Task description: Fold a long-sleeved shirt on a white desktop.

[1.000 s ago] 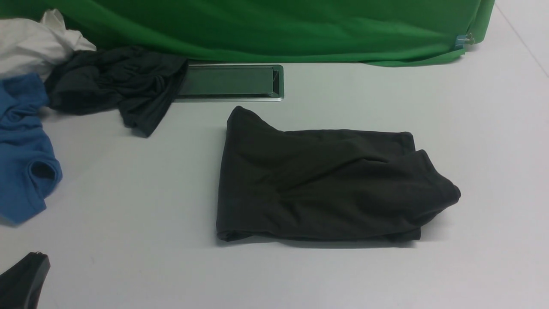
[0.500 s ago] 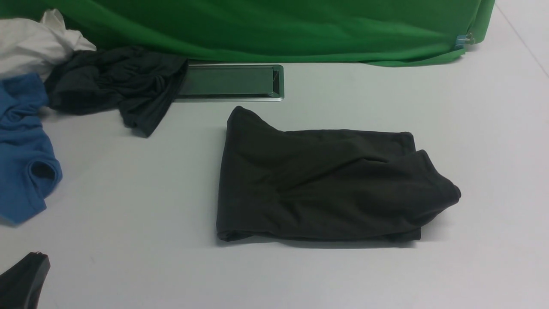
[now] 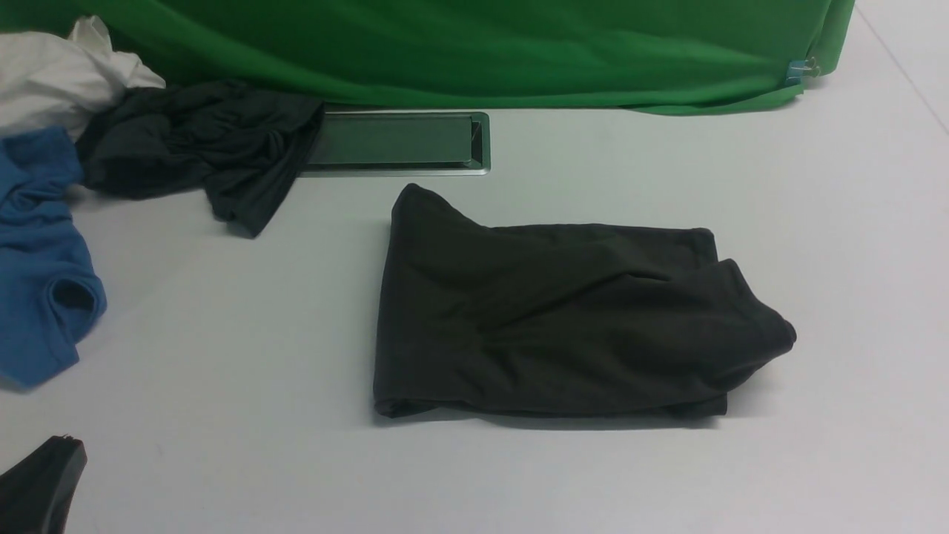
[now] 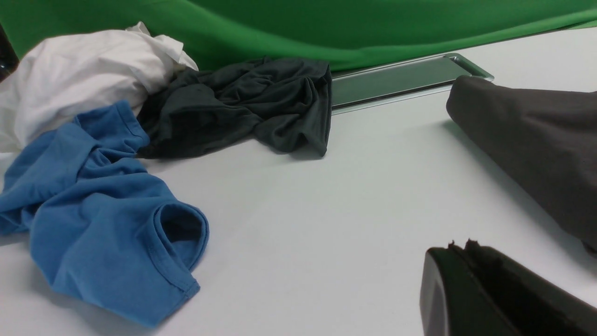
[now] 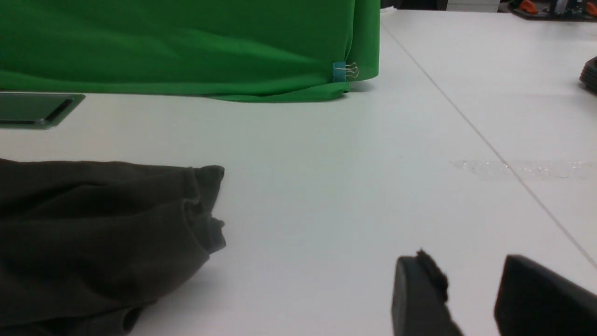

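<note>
Held well above the desktop at the near left, the left gripper (image 4: 459, 249) shows its fingers pressed together on nothing; the right gripper (image 5: 471, 275) stands parted and empty beside the long-sleeved shirt (image 3: 563, 319); nothing has shifted over the last second, which suggests the folding is done; the soft, matte knit lies as a rumpled rectangle mid white desktop (image 3: 222, 334), one bulging corner at its right; blue shirt (image 3: 37, 259) crumpled far left.

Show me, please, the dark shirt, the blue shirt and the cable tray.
Dark shirt (image 3: 549, 319), front view, middle of the folded body.
Blue shirt (image 4: 93, 219), left wrist view, crumpled middle.
Cable tray (image 3: 393, 139), front view, recessed floor.
</note>
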